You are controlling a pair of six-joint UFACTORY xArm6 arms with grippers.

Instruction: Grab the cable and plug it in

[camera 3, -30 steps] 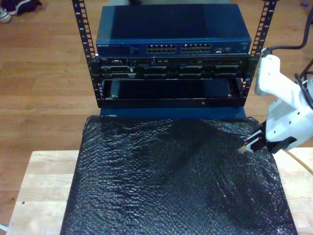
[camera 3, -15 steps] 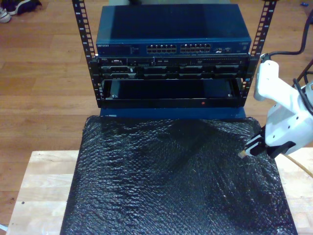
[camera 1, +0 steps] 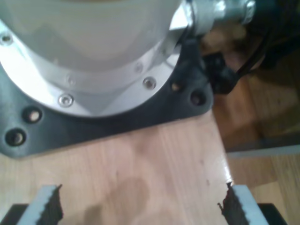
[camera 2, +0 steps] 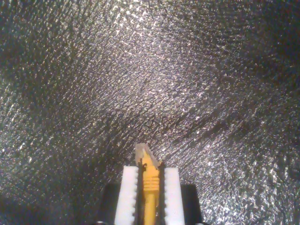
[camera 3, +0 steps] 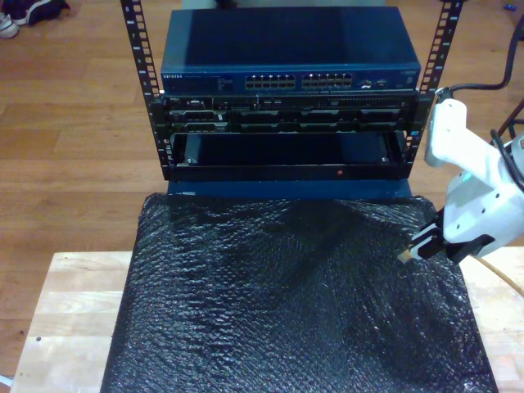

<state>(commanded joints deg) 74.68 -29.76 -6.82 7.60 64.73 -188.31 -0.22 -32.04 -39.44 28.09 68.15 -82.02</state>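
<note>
A black crinkled mat [camera 3: 295,303] covers most of a pale wooden worktop [camera 3: 70,315], and behind it stands a black rack [camera 3: 286,135] holding a blue network switch [camera 3: 291,61] with two rows of ports. At the exterior view's right, my second tool [camera 3: 413,250] on a white arm hangs over the mat's edge, closed on the plug end of the cable [camera 3: 501,274], whose orange-yellow length trails off toward that side.

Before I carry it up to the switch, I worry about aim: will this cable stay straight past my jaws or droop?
Probably straight at the tip: my second gripper clamps the cable just behind its plug, leaving little free. The trailing length looks thin and curved, so likely floppy and may drag. The clear plug seems small, possibly fragile.
</note>
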